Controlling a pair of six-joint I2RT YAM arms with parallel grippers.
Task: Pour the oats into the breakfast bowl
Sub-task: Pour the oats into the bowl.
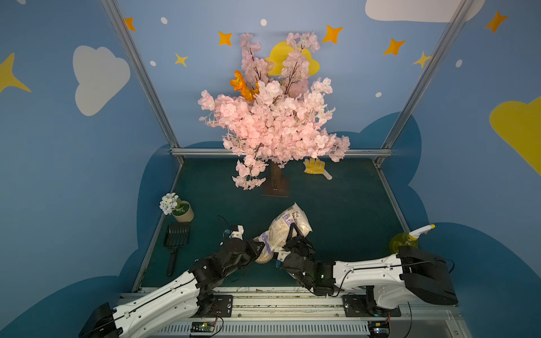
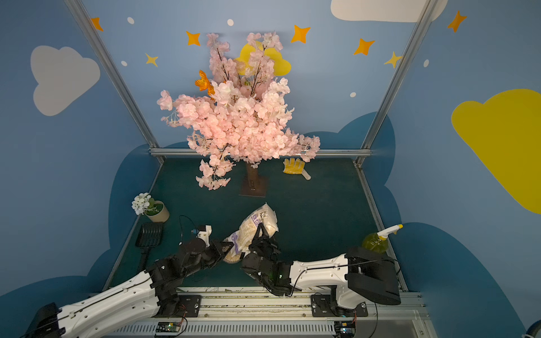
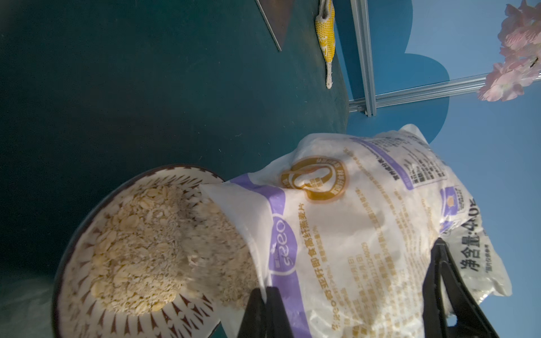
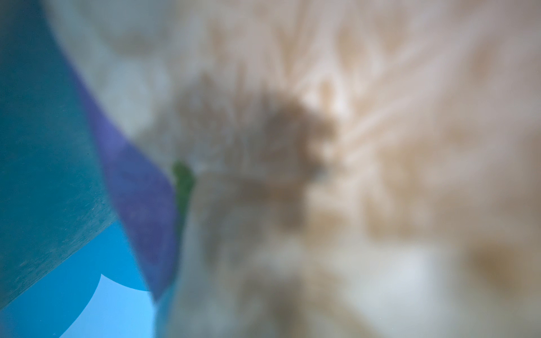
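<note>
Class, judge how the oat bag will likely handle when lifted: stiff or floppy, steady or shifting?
Probably floppy: the oat bag looks crinkled. Its weight likely shifts as loose flakes slide towards the bowl. The glossy film may slip.

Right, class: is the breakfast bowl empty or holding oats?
It holds oats: in the left wrist view a heap covers the floor of the breakfast bowl, with the tipped bag opening over its rim.

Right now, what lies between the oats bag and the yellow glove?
Only bare green mat separates the oats bag from the yellow glove, seen in both top views; the tree base stands off to one side.
</note>
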